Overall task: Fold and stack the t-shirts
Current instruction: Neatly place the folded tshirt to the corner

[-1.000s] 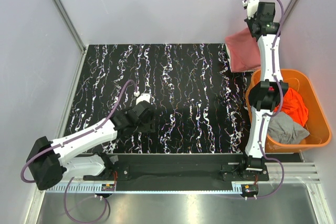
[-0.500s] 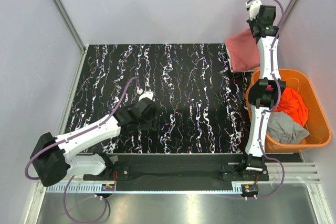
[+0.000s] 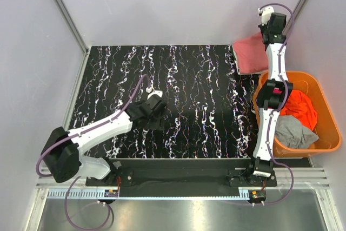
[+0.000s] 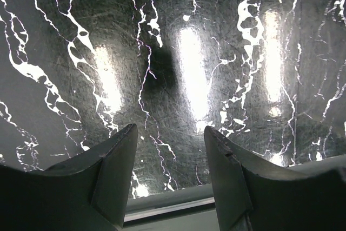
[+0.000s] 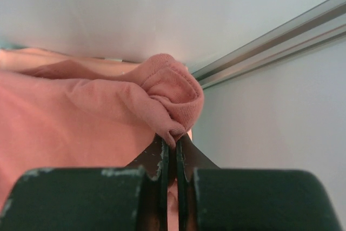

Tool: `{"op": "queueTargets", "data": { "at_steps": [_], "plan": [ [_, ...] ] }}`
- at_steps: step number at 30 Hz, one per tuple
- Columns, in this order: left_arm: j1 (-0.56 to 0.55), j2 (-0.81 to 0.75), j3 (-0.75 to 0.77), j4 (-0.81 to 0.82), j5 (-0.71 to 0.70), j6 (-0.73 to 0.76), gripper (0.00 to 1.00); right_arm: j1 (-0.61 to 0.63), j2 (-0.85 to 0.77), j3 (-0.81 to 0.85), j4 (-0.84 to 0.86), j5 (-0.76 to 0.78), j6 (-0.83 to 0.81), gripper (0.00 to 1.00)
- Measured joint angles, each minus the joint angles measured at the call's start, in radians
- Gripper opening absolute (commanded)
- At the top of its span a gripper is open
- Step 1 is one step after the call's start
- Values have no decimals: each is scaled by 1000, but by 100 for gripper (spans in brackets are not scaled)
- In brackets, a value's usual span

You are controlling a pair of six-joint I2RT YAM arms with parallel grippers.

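Upper right of the top view: the right gripper (image 5: pixel 172 145) is clamped shut on a bunched edge of the salmon-pink t-shirt (image 3: pixel 248 58). It holds the shirt up in the back corner so that, we judge, the cloth can be laid down on the stack there before it is let go. A bright orange t-shirt (image 3: pixel 304 109) and a grey t-shirt (image 3: pixel 294 132) wait in the basket. Left of centre, the left gripper (image 4: pixel 168 133) hovers empty over bare table with its fingers apart, and we take it to be ready to catch a hem. Since a second ago, the right gripper has come down and the left arm has shifted only a little.
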Motion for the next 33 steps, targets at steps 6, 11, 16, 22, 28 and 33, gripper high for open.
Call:
{"op": "queueTargets", "data": {
  "at_steps": [6,11,16,22,28,33],
  "plan": [
    [5,75,83,-47,0,33,57,-16,85,-2,169,2,6,73],
    [10,82,105,-82,-2,50,57,-15,114,-1,283,23,-13,88],
    [11,82,118,-108,-6,51,58,-21,85,-14,373,36,31,94],
    [12,49,117,-108,-5,8,59,-6,-80,-174,323,29,178,100],
    [12,-100,34,-37,5,-67,62,176,-378,-453,232,0,343,100],
    [12,-286,-149,64,39,-158,64,400,-731,-911,237,-137,629,100]
  ]
}}
